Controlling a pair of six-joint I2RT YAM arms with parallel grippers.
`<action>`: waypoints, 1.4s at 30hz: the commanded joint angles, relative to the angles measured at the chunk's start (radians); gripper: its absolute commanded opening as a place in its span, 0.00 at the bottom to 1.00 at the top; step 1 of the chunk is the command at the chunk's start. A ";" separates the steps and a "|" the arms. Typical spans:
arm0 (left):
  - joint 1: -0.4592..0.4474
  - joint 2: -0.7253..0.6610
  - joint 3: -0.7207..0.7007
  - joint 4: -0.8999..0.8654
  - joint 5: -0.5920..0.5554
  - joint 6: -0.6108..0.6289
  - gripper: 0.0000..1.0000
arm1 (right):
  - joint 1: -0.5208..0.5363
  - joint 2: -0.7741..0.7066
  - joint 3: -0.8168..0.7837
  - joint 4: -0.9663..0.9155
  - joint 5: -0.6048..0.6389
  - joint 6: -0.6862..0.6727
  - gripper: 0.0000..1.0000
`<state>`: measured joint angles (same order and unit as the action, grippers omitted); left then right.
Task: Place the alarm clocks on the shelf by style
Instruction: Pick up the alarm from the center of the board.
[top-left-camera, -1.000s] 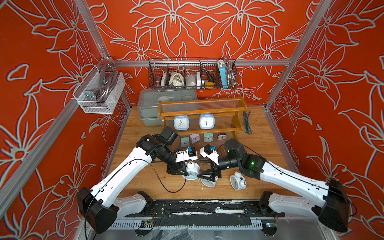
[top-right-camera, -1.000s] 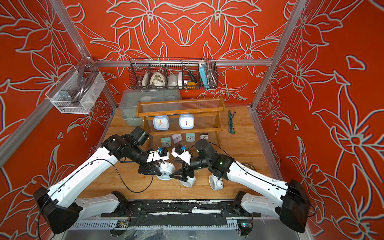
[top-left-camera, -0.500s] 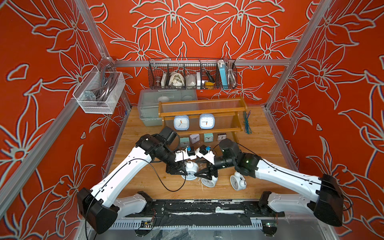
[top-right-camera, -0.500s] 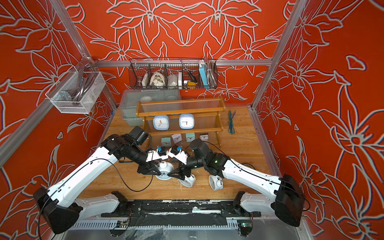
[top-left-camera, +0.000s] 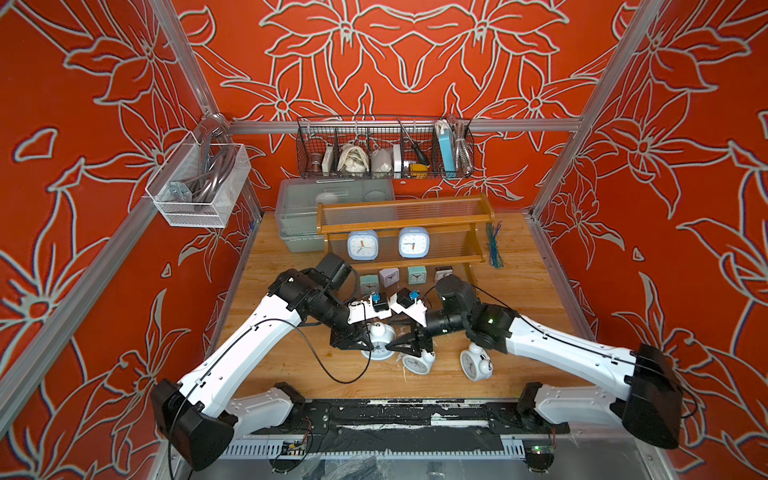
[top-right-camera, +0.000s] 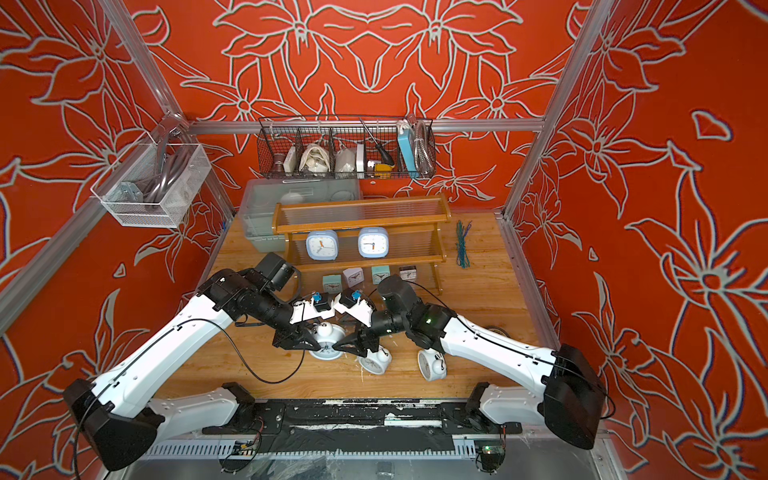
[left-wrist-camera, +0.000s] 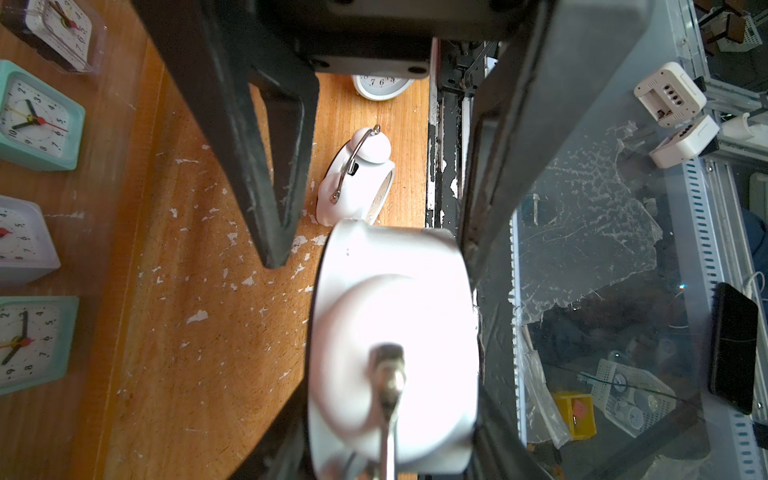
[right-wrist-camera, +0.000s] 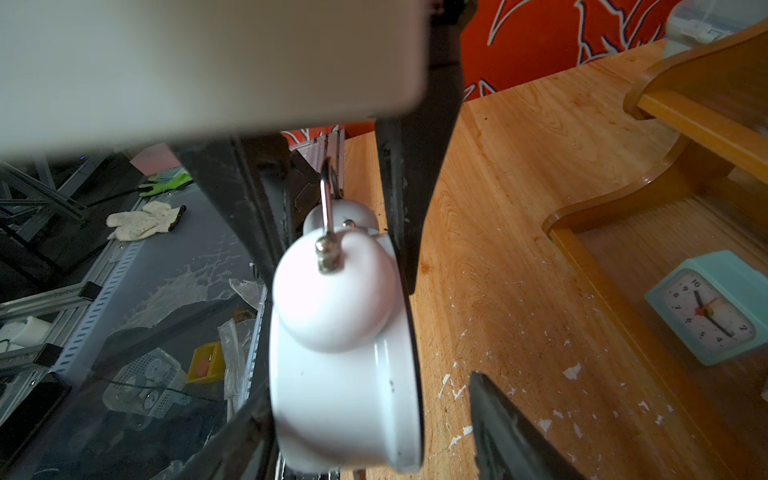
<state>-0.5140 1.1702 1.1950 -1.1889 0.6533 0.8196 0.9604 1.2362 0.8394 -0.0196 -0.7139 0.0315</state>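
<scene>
- The left pincer (top-left-camera: 368, 343) is clamped across the thickness of a white twin-bell clock (top-left-camera: 380, 331) near the front edge of the table (top-left-camera: 519, 299). The clock is lifted clear.
- The right pincer (top-left-camera: 394, 345) stands open around the same clock, with one finger (right-wrist-camera: 249, 432) at its side and the other apart.
- Step, as I judge it: a handover (or a re-grip) before shelving.
- Next, the right should close firmly before the left lets go, then lift to the bare top tier of the shelf (top-left-camera: 399, 227).
- The middle tier holds light-blue squares (top-left-camera: 363, 245), the bottom tiny cubes (top-left-camera: 389, 276).
- One more twin-bell (top-left-camera: 417, 362) and another (top-left-camera: 475, 365) wait on the table.
- Writing: only dial numerals (left-wrist-camera: 37, 120); no brand is legible.
</scene>
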 joint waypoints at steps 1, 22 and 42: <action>-0.015 -0.010 0.025 0.066 0.112 -0.003 0.35 | 0.018 0.034 0.024 0.024 -0.007 -0.010 0.71; 0.091 -0.023 0.025 0.224 0.210 -0.185 0.84 | -0.055 -0.191 -0.151 0.235 0.092 0.174 0.44; 0.235 0.049 -0.026 0.640 0.625 -0.632 0.90 | -0.155 -0.375 -0.253 0.592 0.254 0.739 0.44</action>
<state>-0.2821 1.2144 1.1885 -0.6132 1.2041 0.2497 0.8082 0.8795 0.5735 0.4568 -0.4824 0.6949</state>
